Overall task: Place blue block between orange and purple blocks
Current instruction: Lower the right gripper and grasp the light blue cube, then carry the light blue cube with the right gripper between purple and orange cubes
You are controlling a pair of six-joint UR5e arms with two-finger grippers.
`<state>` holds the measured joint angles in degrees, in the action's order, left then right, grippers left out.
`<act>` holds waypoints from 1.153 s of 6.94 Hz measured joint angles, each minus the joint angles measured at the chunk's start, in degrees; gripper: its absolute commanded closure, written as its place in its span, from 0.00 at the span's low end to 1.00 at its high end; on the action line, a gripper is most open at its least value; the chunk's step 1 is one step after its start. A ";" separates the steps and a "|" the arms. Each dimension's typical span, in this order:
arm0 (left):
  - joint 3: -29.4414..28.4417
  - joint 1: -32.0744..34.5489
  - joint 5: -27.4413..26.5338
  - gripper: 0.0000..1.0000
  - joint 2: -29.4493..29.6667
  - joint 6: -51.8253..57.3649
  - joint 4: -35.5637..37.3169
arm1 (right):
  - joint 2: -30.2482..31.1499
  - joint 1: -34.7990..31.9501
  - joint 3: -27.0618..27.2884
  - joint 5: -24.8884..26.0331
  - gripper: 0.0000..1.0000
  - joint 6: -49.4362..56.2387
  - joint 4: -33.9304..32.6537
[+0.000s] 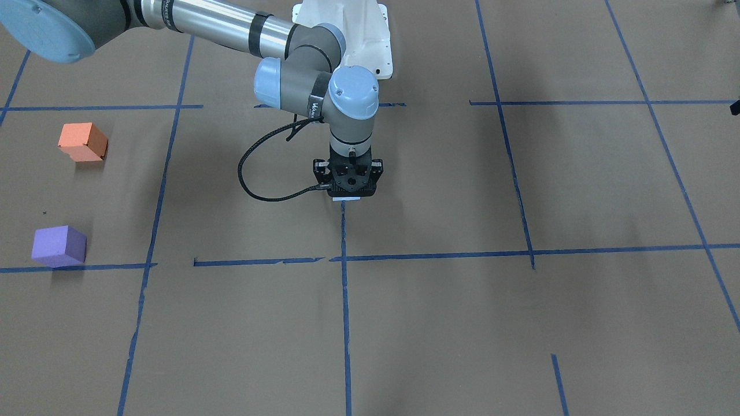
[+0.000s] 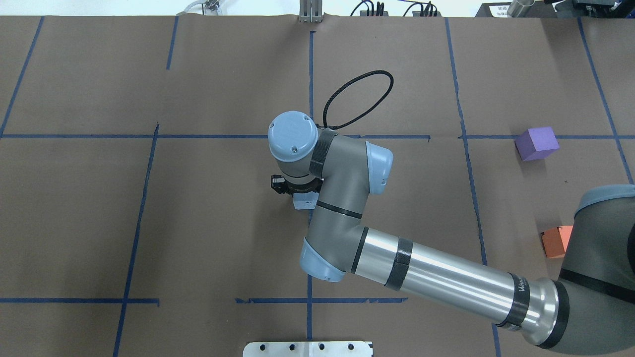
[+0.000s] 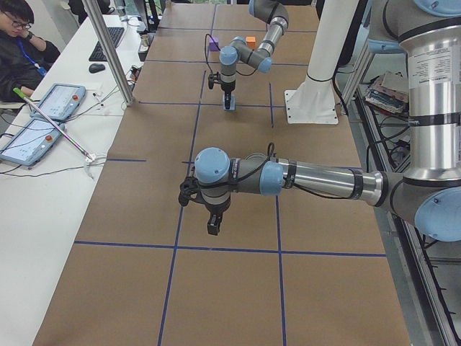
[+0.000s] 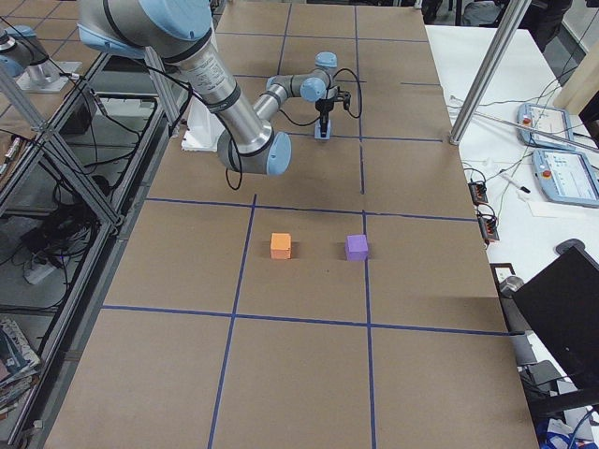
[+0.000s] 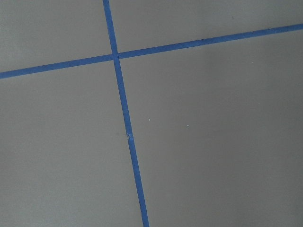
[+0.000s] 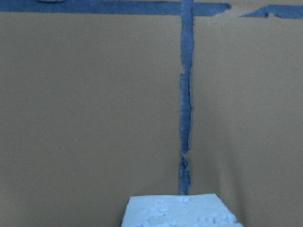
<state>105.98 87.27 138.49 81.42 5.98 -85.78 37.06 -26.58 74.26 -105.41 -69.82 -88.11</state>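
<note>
The pale blue block (image 2: 303, 201) lies on the brown paper at the table's middle, on a blue tape line. My right gripper (image 1: 347, 193) points straight down over it, low, with its jaws spread to either side of the block. The block's top fills the bottom edge of the right wrist view (image 6: 180, 212). The orange block (image 1: 83, 141) and the purple block (image 1: 58, 245) stand apart from each other far off on my right side. My left gripper (image 3: 214, 225) hangs over bare paper, and I cannot tell whether it is open or shut.
Blue tape lines (image 1: 344, 300) divide the paper into squares. The robot's white base (image 1: 352, 29) stands behind the right gripper. An operator sits at a side table (image 3: 43, 108) with tablets.
</note>
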 measured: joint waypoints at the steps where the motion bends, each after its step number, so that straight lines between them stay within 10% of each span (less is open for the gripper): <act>1: -0.01 0.00 -0.02 0.00 0.03 -0.02 0.00 | 0.53 -0.59 1.94 -0.27 0.80 0.09 -1.26; 8: 0.22 -0.03 0.02 0.00 0.14 -0.08 0.00 | 28.32 -20.04 29.70 -11.41 0.81 21.56 -10.96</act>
<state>106.20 87.24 138.52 81.55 5.90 -85.78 65.38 -46.62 103.96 -116.82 -48.26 -99.07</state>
